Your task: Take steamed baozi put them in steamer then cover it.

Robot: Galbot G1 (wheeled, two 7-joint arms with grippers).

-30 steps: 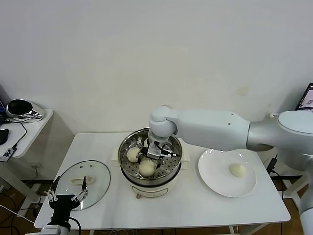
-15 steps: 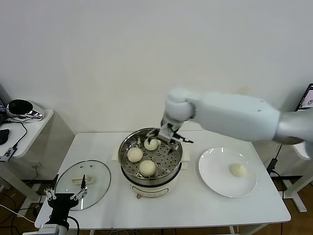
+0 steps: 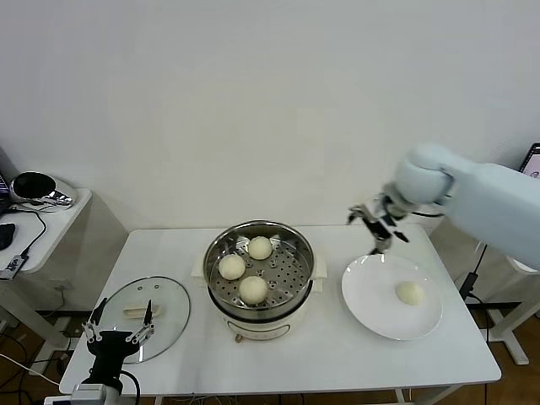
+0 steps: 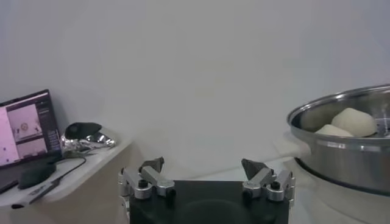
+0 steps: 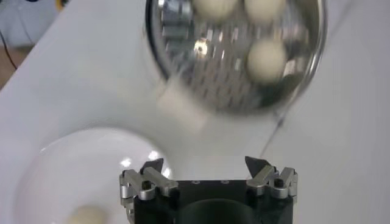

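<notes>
The steel steamer (image 3: 218, 249) on its cream base stands mid-table and holds three baozi (image 3: 260, 247), (image 3: 231, 267), (image 3: 253, 288). A fourth baozi (image 3: 410, 293) lies on the white plate (image 3: 367, 291) at the right. My right gripper (image 3: 377, 221) is open and empty, in the air above the plate's far edge, between steamer and plate. The right wrist view shows the steamer (image 5: 308, 67) with its buns and the plate (image 5: 73, 164) with the fourth baozi (image 5: 85, 215). The glass cover (image 3: 114, 304) lies flat at the table's front left. My left gripper (image 3: 116, 337) is open, in the air by the cover's near edge.
A side table (image 3: 51, 221) with a shiny dark object (image 3: 34, 186) and cables stands at the far left. A laptop (image 4: 24, 131) shows in the left wrist view. The wall runs close behind the table.
My right gripper released the third baozi at the front of the steamer, then rose and swung right to above the plate's far edge. The left arm has stayed put.
</notes>
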